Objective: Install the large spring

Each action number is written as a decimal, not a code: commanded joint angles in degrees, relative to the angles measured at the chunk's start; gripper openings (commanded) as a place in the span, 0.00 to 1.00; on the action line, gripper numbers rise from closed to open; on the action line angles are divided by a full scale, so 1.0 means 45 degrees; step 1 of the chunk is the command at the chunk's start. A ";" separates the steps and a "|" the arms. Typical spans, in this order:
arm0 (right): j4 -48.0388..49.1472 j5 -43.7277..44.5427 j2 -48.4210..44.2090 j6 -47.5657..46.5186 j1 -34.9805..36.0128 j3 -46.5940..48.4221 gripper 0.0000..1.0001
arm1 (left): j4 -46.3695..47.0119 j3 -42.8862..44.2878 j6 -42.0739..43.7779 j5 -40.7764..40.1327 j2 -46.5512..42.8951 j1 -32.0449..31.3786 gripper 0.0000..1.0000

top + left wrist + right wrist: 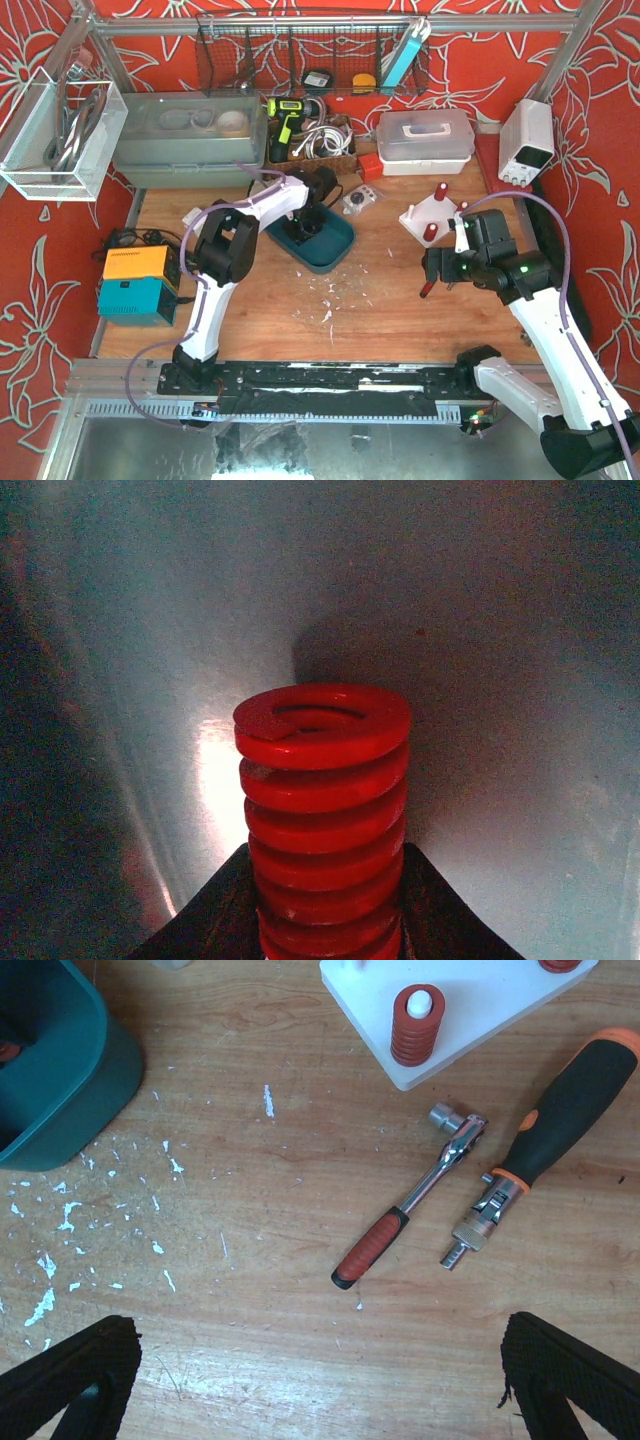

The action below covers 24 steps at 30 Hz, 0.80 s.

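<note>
Down inside the dark teal plastic tray (342,252), at about eleven o'clock from the table's middle in the overhead view, the large red steel coil spring (322,810) stands upright between the black fingers (215,920) of the left gripper (325,905). Its jaws are closed part-way onto the lower coils, one finger against each flank, and the flat top turn stands free above them. Judging by the thick flat wire, this spring is stiff and fairly heavy for its bulk, with a smooth painted skin that could slip. A grip across the lower or middle coils, square to the axis, looks soundest, as it leaves the bore open to drop over a post. The right gripper (320,1375) hangs wide open over bare wood, holding nothing. At one o'clock from it lie a chrome ratchet wrench with a red-and-black grip (410,1200) and an orange-and-black ratcheting screwdriver (560,1110). Beyond them is the white plastic fixture plate (490,1000), one peg carrying a smaller red spring (417,1025).
</note>
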 commanded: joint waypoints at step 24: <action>-0.0035 -0.3156 0.4297 0.2300 0.0051 0.4813 0.99 | 1.1352 -0.9571 1.3471 0.1266 -1.0244 -0.1259 0.00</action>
